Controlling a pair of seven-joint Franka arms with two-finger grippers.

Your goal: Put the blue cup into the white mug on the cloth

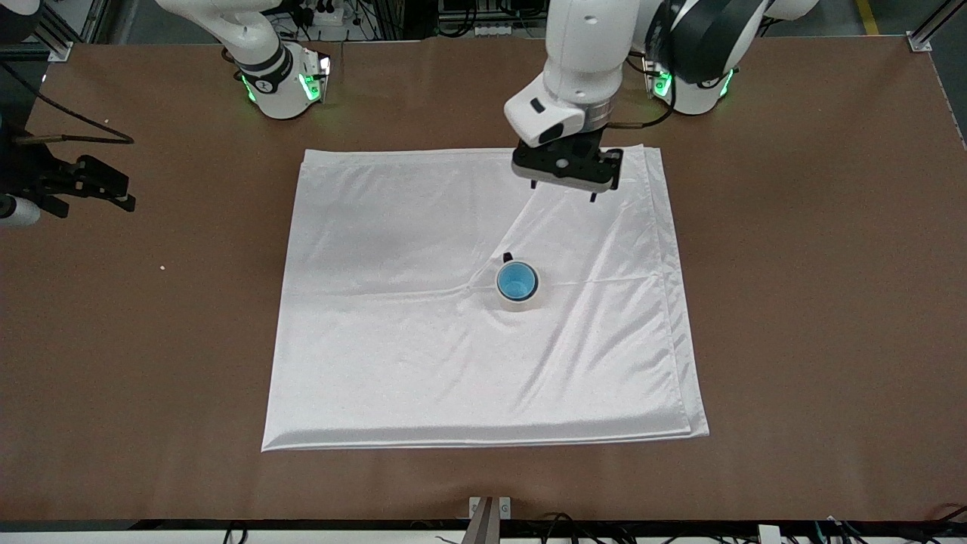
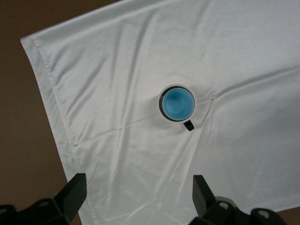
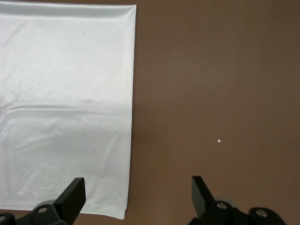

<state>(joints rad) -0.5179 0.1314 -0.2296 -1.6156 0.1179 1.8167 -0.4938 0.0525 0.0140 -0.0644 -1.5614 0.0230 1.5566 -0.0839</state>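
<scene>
The blue cup (image 1: 517, 281) sits upright inside the white mug (image 1: 520, 304), which stands near the middle of the white cloth (image 1: 393, 340). The mug's dark handle points toward the robots. My left gripper (image 1: 563, 190) is open and empty in the air over the cloth's edge nearest the robots. Its wrist view shows the cup (image 2: 177, 103) in the mug (image 2: 188, 125) on the cloth (image 2: 117, 70), apart from the open gripper (image 2: 139, 178). My right gripper (image 1: 113, 193) waits open over bare table at the right arm's end, and in its wrist view (image 3: 138, 180) it is near the cloth's corner (image 3: 65, 93).
The brown table (image 1: 816, 302) shows bare around the cloth on all sides. A small white crumb (image 1: 162, 267) lies on the table toward the right arm's end and also shows in the right wrist view (image 3: 219, 140). A metal bracket (image 1: 483, 510) stands at the table's front edge.
</scene>
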